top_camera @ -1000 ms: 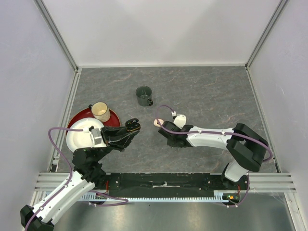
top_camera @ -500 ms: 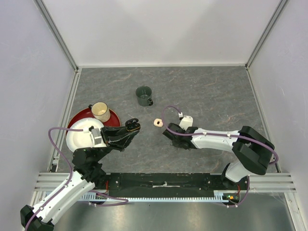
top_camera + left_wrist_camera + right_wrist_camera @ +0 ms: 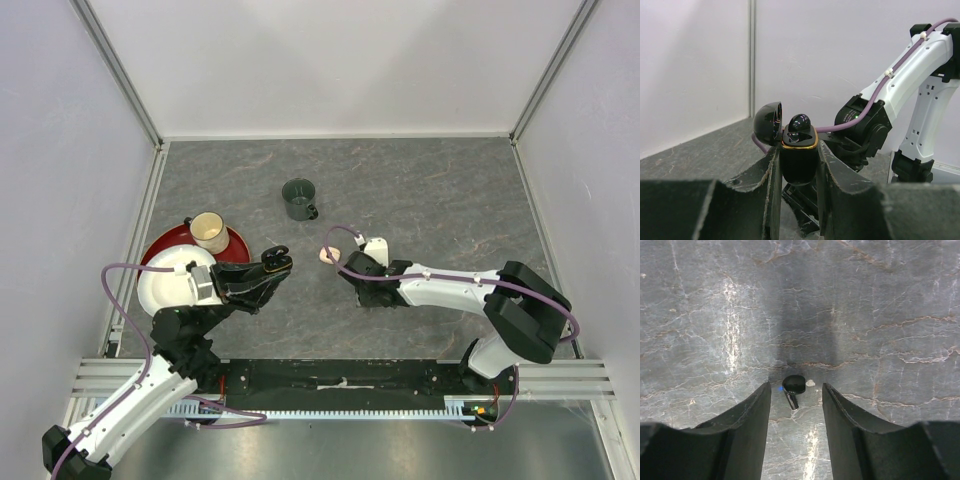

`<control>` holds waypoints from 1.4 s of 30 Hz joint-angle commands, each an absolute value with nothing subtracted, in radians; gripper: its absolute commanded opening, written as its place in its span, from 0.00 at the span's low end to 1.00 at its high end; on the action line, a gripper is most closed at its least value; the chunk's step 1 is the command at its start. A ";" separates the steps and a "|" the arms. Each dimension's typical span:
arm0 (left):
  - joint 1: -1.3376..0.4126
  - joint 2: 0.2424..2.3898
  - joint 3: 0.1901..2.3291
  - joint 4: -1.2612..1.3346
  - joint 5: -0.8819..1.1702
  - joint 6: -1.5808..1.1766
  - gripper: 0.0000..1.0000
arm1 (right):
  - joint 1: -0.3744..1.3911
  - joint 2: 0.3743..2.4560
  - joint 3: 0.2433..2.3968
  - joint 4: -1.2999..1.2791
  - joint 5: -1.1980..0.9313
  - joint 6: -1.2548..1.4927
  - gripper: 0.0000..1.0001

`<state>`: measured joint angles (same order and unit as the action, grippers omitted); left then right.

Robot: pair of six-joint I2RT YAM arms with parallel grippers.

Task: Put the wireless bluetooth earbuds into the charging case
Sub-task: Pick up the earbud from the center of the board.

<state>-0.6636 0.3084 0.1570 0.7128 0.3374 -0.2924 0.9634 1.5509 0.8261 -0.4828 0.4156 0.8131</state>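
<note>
So the left end effector [image 3: 798,172] is clamping narrow around the black charging case [image 3: 799,155], holding it upright off the desk [image 3: 430,190] with the lid [image 3: 767,122] hanging open to one side; one black earbud [image 3: 800,125] is already sitting in the top of it, poking up above the gold rim. The right end effector [image 3: 796,399] is hovering low over the desk with its jaws apart and gripping nothing; another black earbud [image 3: 793,385] is lying flat on the desk right between the fingers [image 3: 747,420], not touching either one. The cream ones I'm not managing to pick out for sure.

Handling-wise, I'm guessing this thing is going to be a pain; it's looking tiny, featherlight, hard glossy plastic, rounded all over, so probably slippery and keen to squirt out sideways under a pinch. I'd be closing gently across the fat bulb end rather than the skinny stem, keeping the stem free so it's pointing down into the case slot.

Branding: I'm not seeing any readable text or logo anywhere; just a tiny blue glint beside the loose earbud.
</note>
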 commanded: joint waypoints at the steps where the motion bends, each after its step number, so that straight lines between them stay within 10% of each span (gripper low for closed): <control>1: -0.666 0.305 0.166 0.744 0.311 -0.295 0.02 | 0.957 1.551 0.854 -0.462 0.385 0.787 0.52; 42: -0.664 0.314 0.167 0.738 0.313 -0.299 0.02 | 0.911 1.559 0.790 -0.413 0.319 0.776 0.41</control>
